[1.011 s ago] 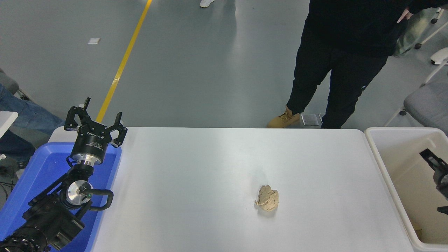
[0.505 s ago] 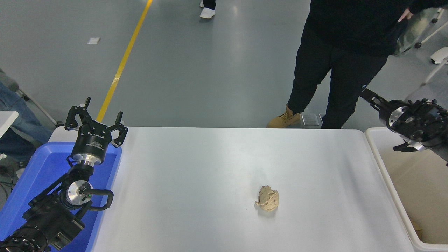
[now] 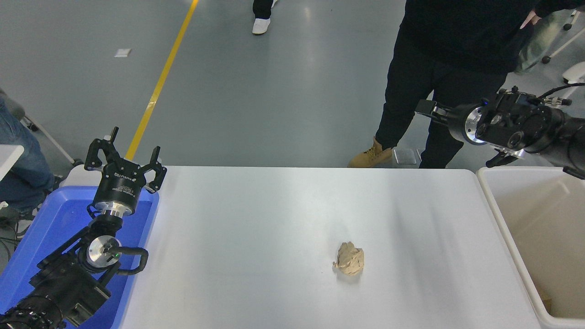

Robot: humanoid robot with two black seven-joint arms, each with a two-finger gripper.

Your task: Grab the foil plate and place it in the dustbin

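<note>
My right gripper [image 3: 422, 108] hangs raised beyond the bin's [image 3: 491, 201] far-left corner, jaws' state unclear; no foil plate visible; my left gripper [image 3: 124, 157], jaws spread, sits far left of the bin.

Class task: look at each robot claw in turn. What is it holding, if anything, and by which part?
Left claw: open, holding nothing. Right claw: no object visible in it, but its grip cannot be told against the person's dark clothing.

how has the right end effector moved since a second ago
Yes. The right end effector has risen out of the dustbin and swung left, now beyond the table's far edge, past the bin's far-left corner.
</note>
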